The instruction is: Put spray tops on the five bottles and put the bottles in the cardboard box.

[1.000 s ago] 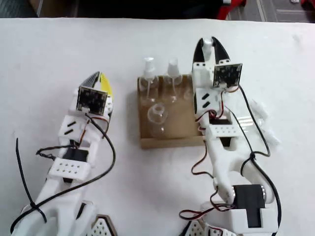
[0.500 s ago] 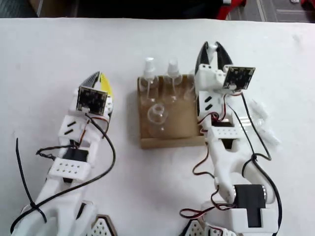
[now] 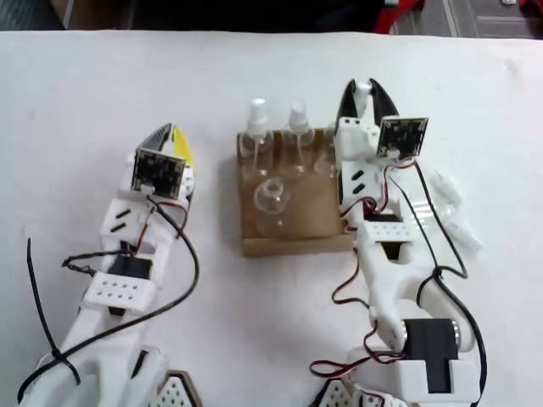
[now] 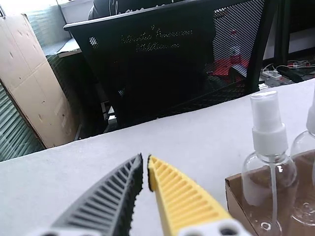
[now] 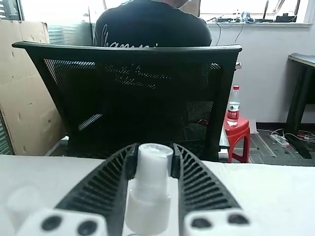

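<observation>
The cardboard box (image 3: 293,246) lies in the middle of the table. At its far edge stand two clear bottles with white spray tops (image 3: 257,127) (image 3: 299,123), and one bottle without a top (image 3: 271,199) stands nearer the middle. My right gripper (image 3: 365,91) (image 5: 151,147) is over the box's far right corner, shut on a white spray top (image 5: 150,184); what hangs under the top is hidden. My left gripper (image 3: 170,136) (image 4: 145,160) rests shut and empty to the left of the box, with a topped bottle (image 4: 268,162) close by.
Loose spray tops with thin tubes (image 3: 450,203) lie on the white table to the right of the right arm. A black mesh chair (image 5: 147,93) stands beyond the table's far edge. The table (image 3: 127,76) is bare at the far left.
The right gripper with the spray top has shifted slightly right and its wrist has twisted a little. The left arm has not moved.
</observation>
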### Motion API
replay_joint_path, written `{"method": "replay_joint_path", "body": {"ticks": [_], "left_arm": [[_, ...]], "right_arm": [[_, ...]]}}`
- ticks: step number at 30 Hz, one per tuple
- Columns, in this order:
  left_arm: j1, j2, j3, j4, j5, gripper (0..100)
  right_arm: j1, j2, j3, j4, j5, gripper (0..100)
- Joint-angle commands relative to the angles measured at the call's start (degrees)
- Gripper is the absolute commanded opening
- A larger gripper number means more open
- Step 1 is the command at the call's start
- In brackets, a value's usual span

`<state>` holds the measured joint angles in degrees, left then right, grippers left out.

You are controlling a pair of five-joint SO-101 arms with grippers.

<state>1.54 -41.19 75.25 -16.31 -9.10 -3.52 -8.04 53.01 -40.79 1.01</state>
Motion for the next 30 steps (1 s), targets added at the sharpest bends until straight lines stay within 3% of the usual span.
{"method": "replay_joint_path", "body": {"ticks": [1, 14, 21, 30], "left_arm": [[0.6, -0.1, -0.9, -1.5, -0.5, 2], [0.7, -0.1, -0.9, -1.5, -0.5, 2], [0.7, -0.1, -0.9, -1.5, -0.5, 2], [0.7, -0.1, -0.9, -1.5, -0.5, 2]], "right_arm": [[-0.5, -0.5, -0.3, -1.3, 1.1, 1.6], [-1.8, -0.6, -0.3, -1.0, 1.4, 2.5], [-3.1, -0.5, 0.2, 0.7, 1.4, 17.3], [-3.4, -1.1, 0.1, 0.7, 1.4, 16.9]]}}
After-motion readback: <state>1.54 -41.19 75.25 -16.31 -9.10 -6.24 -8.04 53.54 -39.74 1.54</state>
